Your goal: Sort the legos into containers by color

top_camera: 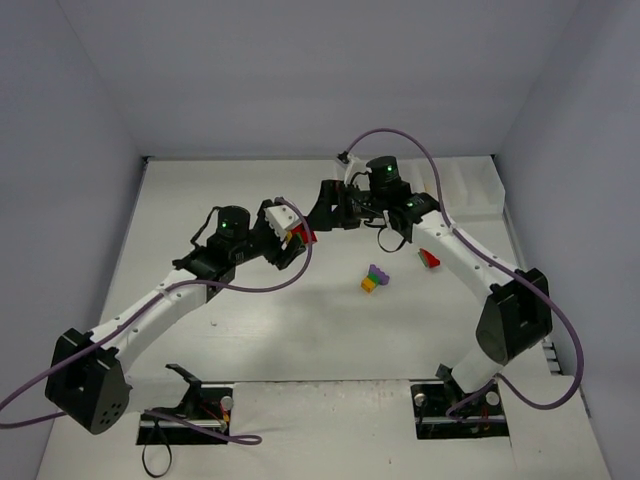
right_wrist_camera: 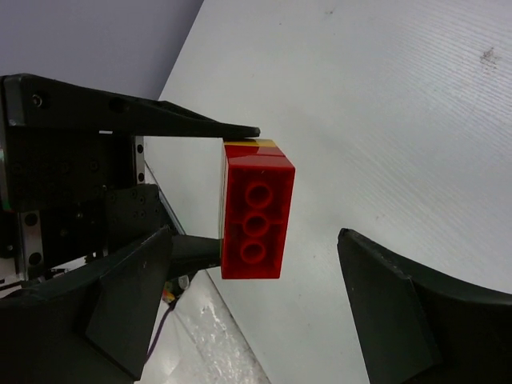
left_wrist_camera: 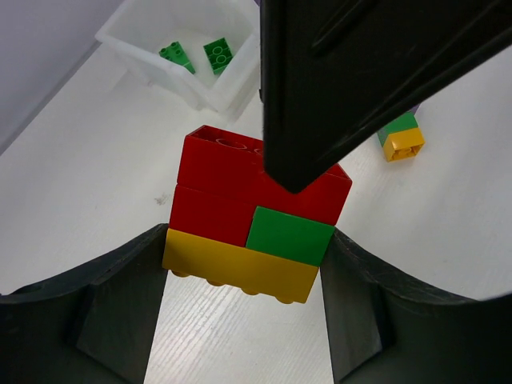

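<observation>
Only left wrist view shows green bricks (left_wrist_camera: 200,56) in tray (left_wrist_camera: 164,74); left gripper (left_wrist_camera: 244,268) clamps red-green-yellow clump (left_wrist_camera: 240,200), right gripper (right_wrist_camera: 254,234) gaping.

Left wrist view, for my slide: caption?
Left gripper clamps a red, green, yellow brick clump, right gripper finger across it; green bricks in tray.

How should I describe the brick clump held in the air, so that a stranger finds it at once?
Look above the middle of the white table. The left gripper holds the clump there: red bricks over a green one and a long yellow one. It alone is lifted; the other loose pieces lie on the table.
</observation>
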